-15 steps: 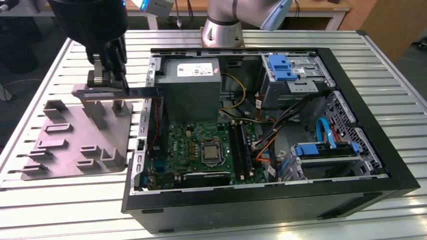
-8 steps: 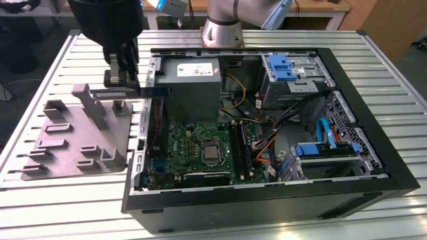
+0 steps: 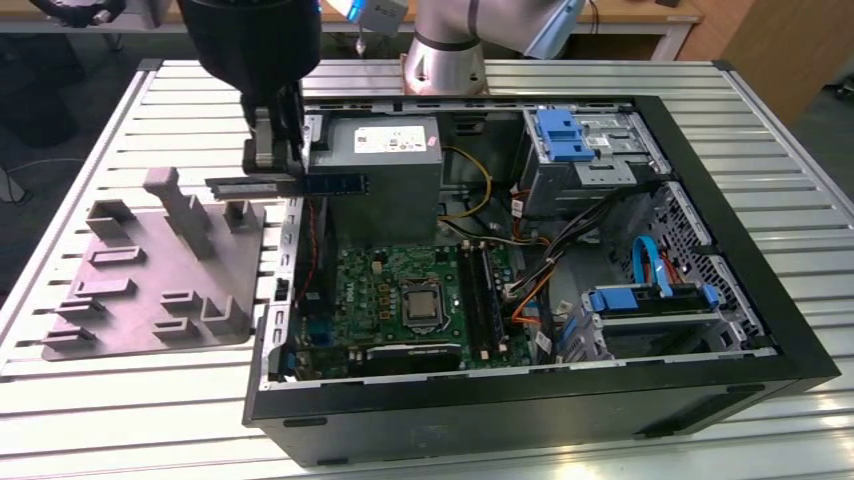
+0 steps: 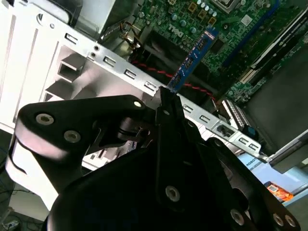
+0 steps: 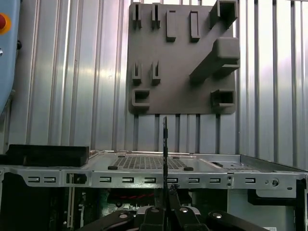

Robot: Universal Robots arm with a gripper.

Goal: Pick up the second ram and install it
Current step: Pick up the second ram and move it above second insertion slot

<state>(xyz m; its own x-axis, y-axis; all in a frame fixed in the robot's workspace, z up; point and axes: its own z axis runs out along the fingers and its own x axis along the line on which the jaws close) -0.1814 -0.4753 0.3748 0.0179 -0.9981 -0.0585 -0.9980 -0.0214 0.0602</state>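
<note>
The arm hangs straight down left of the exterior view's centre, its gripper (image 3: 275,168) pinching the second ram (image 3: 336,185). The stick is held level in the air over the computer case's (image 3: 534,412) left wall, near the grey holder tray (image 3: 134,300).

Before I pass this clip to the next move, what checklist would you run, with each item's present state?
1. Grip: claw shut on the second ram: ok.
2. Ram off the grey holder tray: ok.
3. Ram held level in the exterior view: ok.
4. Ram positioned over the memory slots: not ok, it hangs at the case side wall.
5. Ram seated in a slot: not ok.
6. Slot latches open: cannot tell.
</note>
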